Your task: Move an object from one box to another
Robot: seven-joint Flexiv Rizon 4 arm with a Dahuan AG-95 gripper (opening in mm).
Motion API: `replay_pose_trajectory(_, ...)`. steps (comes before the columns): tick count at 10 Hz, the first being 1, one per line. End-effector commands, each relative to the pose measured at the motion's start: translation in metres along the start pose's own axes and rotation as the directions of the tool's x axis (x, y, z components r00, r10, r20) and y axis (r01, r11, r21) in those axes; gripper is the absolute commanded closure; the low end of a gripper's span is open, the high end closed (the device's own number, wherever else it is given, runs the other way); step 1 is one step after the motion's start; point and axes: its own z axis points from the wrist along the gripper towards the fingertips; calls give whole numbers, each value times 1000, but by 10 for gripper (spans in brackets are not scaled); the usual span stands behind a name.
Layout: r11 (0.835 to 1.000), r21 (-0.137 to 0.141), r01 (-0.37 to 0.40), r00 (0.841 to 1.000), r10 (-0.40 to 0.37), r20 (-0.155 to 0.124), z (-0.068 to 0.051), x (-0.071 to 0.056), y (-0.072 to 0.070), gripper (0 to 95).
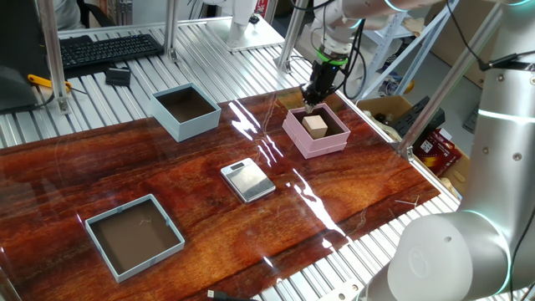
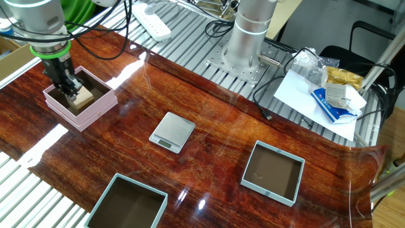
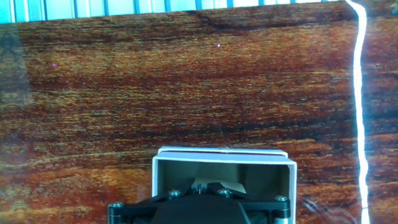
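Observation:
The object, a small tan cube (image 1: 315, 125), lies inside the low pink box (image 1: 333, 144) at the table's far right. In the other fixed view the cube (image 2: 84, 96) and pink box (image 2: 95, 109) sit at the far left. My gripper (image 1: 310, 104) hangs over the box's back part, just behind the cube, shut with nothing between its fingers. From the other side the gripper (image 2: 68, 88) stands beside the cube, not around it. The hand view shows the pale box (image 3: 224, 160) under the shut gripper (image 3: 200, 185). The tall light blue box (image 1: 185, 110) stands at the back left.
A flat silver scale (image 1: 247, 180) lies mid-table. A wider grey-blue tray (image 1: 134, 234) sits at the front left. Off the table are a keyboard (image 1: 109, 48), and a cardboard carton (image 1: 393, 109) by the right edge. The arm's base (image 2: 247, 31) is at the near right.

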Motion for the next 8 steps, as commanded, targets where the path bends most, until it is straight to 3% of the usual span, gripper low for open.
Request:
replay_pose_trajectory(1,1000,-3,-10,1000,10,-6,1,-1,0,570)
replay_pose_trajectory(8,1000,4,-28,1000,28,-14,6,-16,-5,570)
